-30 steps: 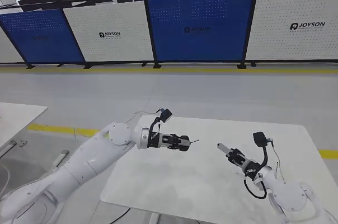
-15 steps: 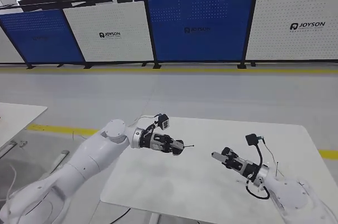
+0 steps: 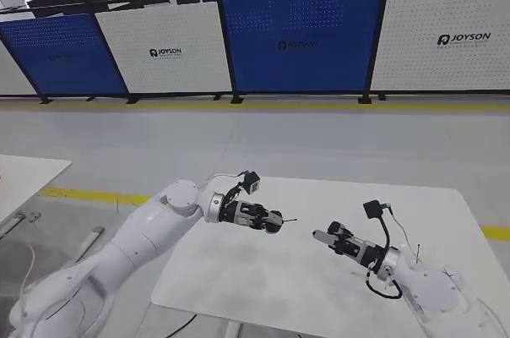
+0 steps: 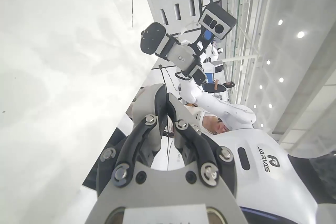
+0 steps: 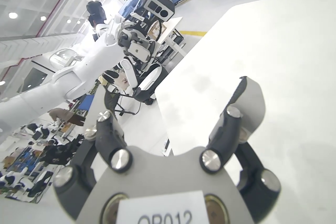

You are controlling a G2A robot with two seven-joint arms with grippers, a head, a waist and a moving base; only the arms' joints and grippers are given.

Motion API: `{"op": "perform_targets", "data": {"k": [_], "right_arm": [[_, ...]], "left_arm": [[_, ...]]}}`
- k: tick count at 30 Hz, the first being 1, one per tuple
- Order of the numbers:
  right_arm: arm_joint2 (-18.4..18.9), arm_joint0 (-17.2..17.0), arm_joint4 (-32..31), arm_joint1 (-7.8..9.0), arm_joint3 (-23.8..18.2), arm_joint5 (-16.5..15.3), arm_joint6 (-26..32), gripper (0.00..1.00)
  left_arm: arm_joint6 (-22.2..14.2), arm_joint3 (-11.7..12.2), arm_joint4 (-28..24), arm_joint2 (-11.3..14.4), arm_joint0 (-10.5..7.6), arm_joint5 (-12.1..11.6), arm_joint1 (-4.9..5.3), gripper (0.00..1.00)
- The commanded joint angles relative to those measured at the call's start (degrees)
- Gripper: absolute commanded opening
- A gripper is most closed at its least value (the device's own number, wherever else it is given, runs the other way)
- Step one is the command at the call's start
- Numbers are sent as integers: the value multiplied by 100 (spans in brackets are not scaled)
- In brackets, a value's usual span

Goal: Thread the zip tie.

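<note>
The left end effector (image 3: 274,221) is clamping the zip tie (image 3: 289,220) above the worktop (image 3: 263,287). The tie's head end is pointing along its long axis toward the right end effector (image 3: 320,237). That end effector is hanging near, fingers apart, slightly off that axis.

Bright, even overhead lighting; ceiling lamps (image 4: 300,34) glare; white table (image 3: 280,279) washed out; wrist views edge-warped.

Past the left pincer (image 3: 276,222) the zip tie (image 3: 288,220) is a hair-thin line, its head too small to tell, its held end hidden in the grip.
</note>
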Motion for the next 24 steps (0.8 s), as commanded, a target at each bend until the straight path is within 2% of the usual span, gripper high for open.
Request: {"op": "perform_targets", "data": {"k": [1,4,7,10,18,20,24], "right_arm": [[4,50,233,-4,4,0,179,100],[-90,214,410,-40,92,0,362,100],[-191,384,651,-90,253,0,526,100],[-234,479,732,-123,494,0,562,100],[-250,448,708,-127,456,0,524,100],[-275,475,767,-139,489,0,570,100],[-358,606,1018,-185,614,0,738,100]], "left_arm": [[63,-132,74,25,58,64,-10,0],[13,-212,59,14,102,139,-35,0],[-29,-172,30,37,124,109,-95,0],[-36,-105,-83,46,146,-55,-165,0],[-36,-105,-83,46,146,-55,-165,0],[137,-187,-95,30,215,5,-174,0],[112,-240,-136,-9,263,59,-208,0]]}}
